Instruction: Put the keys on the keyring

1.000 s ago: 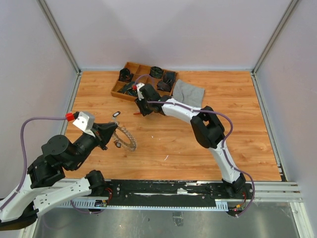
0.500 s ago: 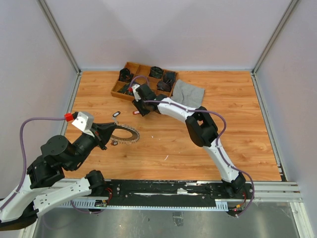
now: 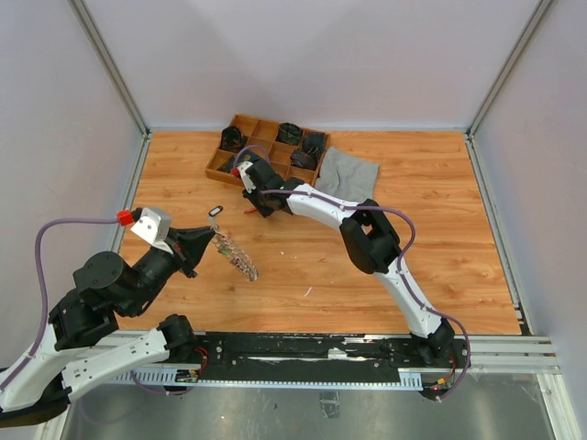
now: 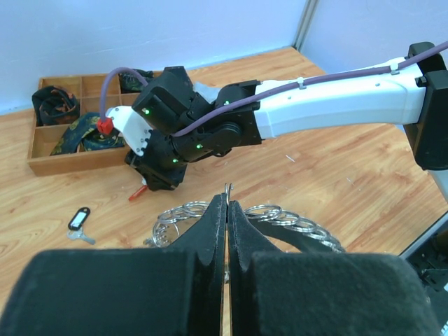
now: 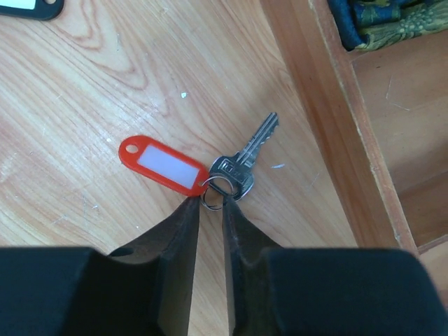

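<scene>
Left gripper (image 4: 227,199) clamps keyring (image 3: 237,257) edge-on.
Right gripper (image 5: 212,206) straddles key (image 5: 241,164) at its loop, grip unclear; blade points far, toward tray (image 5: 329,105).

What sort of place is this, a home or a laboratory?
Most likely a laboratory robot cell: a wooden tabletop closed in by plain grey walls on metal frame posts, with two arms bolted to a rail at its near edge.

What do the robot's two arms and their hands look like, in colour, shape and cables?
The left arm and the right arm are both white links with black joints. A purple cable runs along each. Each wrist carries a white block with a red cap; small green lights glow at the right wrist. The left hand and the right hand each have two black, wedge-shaped fingers.
</scene>
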